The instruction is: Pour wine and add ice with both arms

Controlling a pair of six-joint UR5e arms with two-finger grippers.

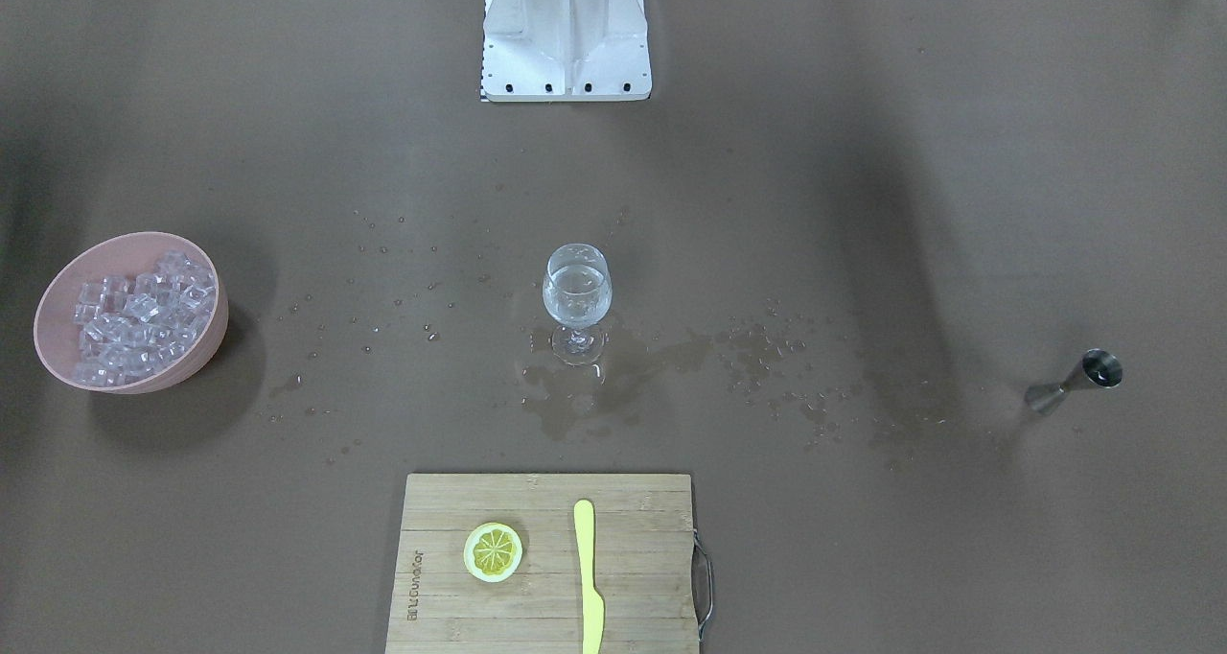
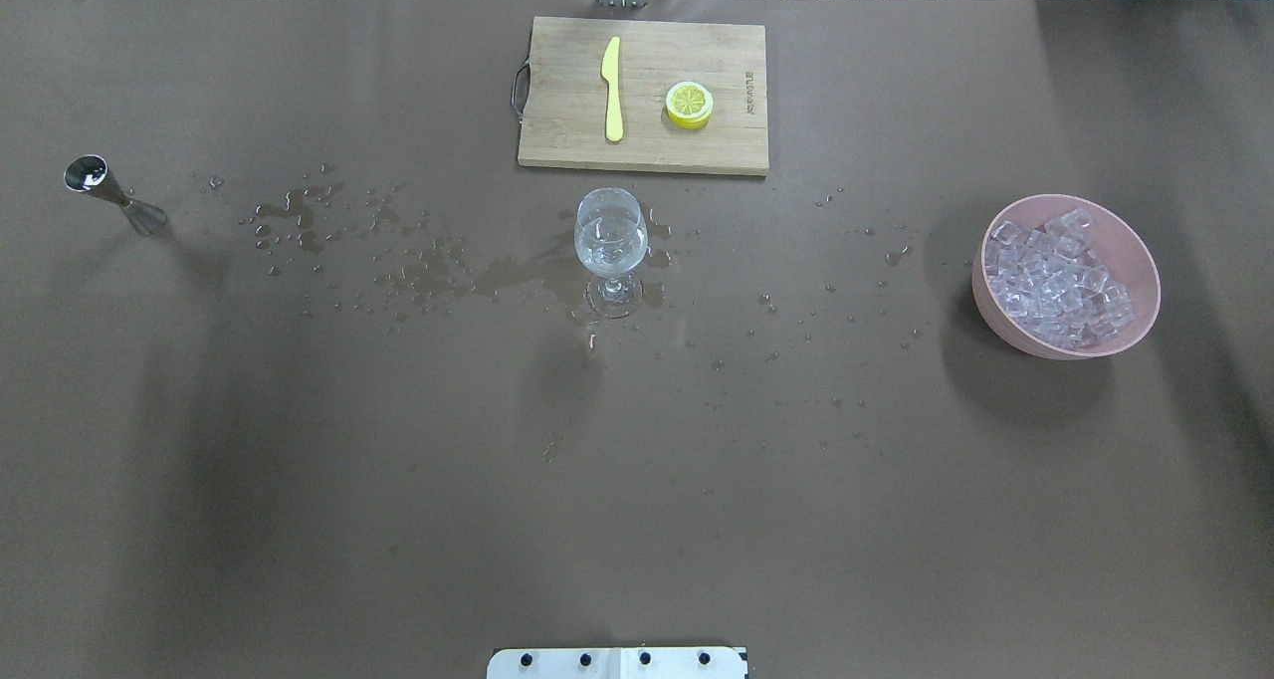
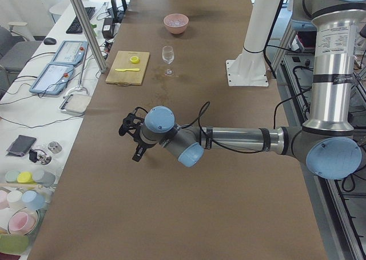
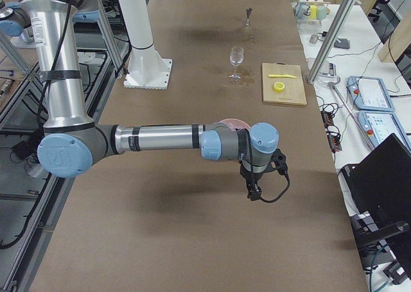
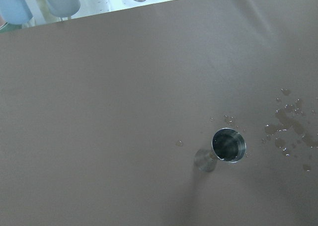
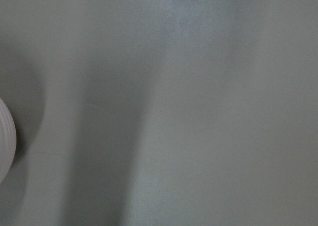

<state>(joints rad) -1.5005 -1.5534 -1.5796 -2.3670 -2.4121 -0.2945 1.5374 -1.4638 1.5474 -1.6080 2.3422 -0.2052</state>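
While ice (image 2: 1060, 276) lies apart from left claw (image 3: 131, 139), right claw (image 4: 255, 190), both are open.

Left arm (image 3: 240, 139) reaches out level, left gripper (image 3: 136, 147) hanging downward; right arm (image 4: 160, 138) likewise outstretched, right gripper (image 4: 254, 189) pointing down; fingers open.
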